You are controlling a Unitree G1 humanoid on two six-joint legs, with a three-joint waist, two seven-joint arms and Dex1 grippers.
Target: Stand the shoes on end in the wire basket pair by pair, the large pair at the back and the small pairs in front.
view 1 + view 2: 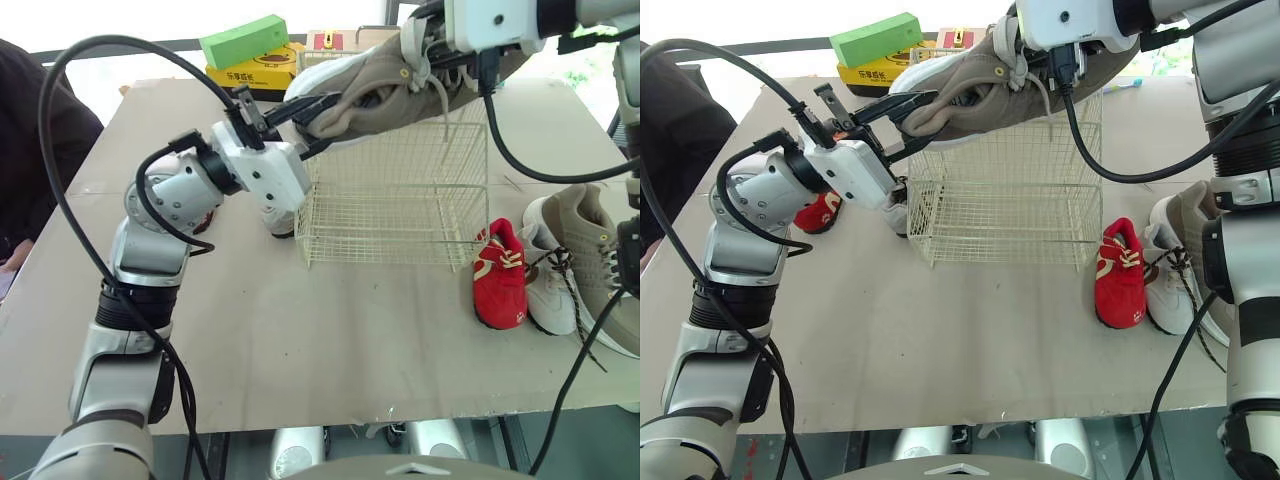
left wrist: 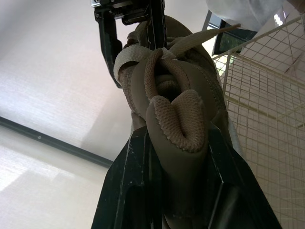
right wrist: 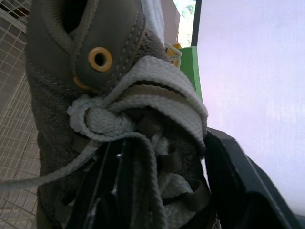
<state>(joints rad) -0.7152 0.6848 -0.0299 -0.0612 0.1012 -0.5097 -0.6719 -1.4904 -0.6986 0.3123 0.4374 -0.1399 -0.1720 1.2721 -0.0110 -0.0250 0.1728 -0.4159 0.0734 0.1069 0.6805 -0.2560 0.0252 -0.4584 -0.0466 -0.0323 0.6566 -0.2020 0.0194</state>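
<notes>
The table (image 1: 300, 335) bears a wire basket (image 1: 400, 215), loose shoes (image 1: 500, 280), seemingly boxes (image 1: 252, 74).

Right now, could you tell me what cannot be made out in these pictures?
Second red shoe: right eye view, mostly behind the left arm.
Tan shoe on the table: left eye view, cut by the right edge.
Yellow box's print: left eye view, too small to read.
</notes>
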